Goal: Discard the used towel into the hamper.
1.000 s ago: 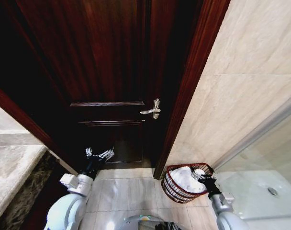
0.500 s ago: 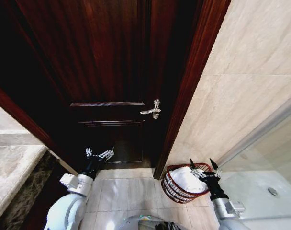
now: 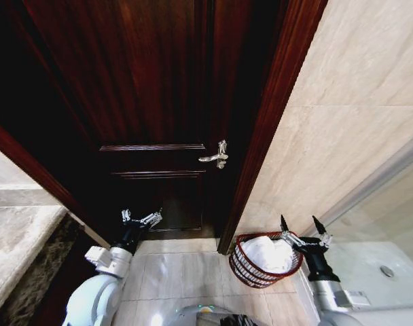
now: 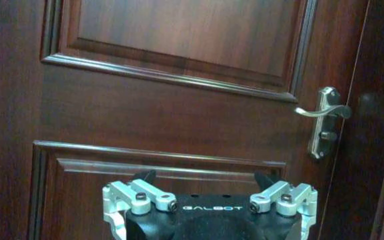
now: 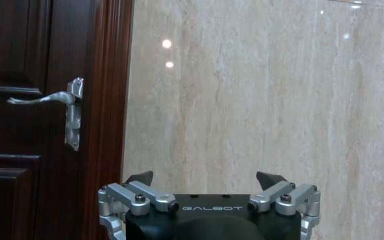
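The hamper (image 3: 244,269), a dark reddish-brown wire basket, stands on the floor by the door frame and the marble wall. A white towel (image 3: 269,254) lies bunched inside it. My right gripper (image 3: 302,228) is raised just above the hamper's right rim, open and empty, pointing up toward the wall; the right wrist view shows its spread fingertips (image 5: 139,176) against the beige marble. My left gripper (image 3: 141,217) is parked at the lower left in front of the dark door, open, with its fingertips (image 4: 266,178) facing the door panel.
A dark wooden door (image 3: 159,102) with a silver lever handle (image 3: 216,157) fills the middle. Beige marble wall (image 3: 342,122) rises on the right, with a glass shower panel (image 3: 383,231) beside it. A stone counter (image 3: 16,238) sits at the left. Tiled floor (image 3: 186,272) lies below.
My right gripper has lifted out of the hamper and moved up and to the right, leaving the towel inside. The left arm has stayed still.
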Robot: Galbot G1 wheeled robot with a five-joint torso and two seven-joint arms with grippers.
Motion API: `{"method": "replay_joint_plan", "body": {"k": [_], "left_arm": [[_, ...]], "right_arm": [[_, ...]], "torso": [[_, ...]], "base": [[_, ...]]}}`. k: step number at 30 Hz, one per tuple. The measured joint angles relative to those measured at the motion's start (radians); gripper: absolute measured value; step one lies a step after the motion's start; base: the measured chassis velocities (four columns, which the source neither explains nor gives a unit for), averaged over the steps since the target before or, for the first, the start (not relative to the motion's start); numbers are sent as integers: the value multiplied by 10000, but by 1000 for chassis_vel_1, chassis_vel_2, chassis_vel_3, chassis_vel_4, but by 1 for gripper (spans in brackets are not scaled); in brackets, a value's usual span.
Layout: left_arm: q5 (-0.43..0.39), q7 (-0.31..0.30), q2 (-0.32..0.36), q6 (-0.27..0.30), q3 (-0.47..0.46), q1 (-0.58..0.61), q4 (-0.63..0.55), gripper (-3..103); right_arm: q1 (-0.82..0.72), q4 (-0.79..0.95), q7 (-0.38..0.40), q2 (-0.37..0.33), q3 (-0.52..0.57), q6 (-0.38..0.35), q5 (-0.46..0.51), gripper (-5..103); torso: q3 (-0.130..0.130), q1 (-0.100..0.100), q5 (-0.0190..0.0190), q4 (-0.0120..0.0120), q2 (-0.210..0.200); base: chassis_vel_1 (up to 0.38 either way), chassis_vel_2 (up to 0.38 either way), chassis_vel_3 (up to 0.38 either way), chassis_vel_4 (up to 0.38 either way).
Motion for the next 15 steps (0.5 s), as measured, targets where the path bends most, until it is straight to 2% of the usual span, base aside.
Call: {"method": "replay_joint_plan", "body": {"k": [15], "left_arm": [[1, 0, 0, 0, 0, 0, 0, 99]], "right_arm": [[13, -8, 10, -6, -19, -34, 1, 100]], "torso": [[10, 8, 0, 0, 19]], "base": [[0, 0, 0, 0]]}}
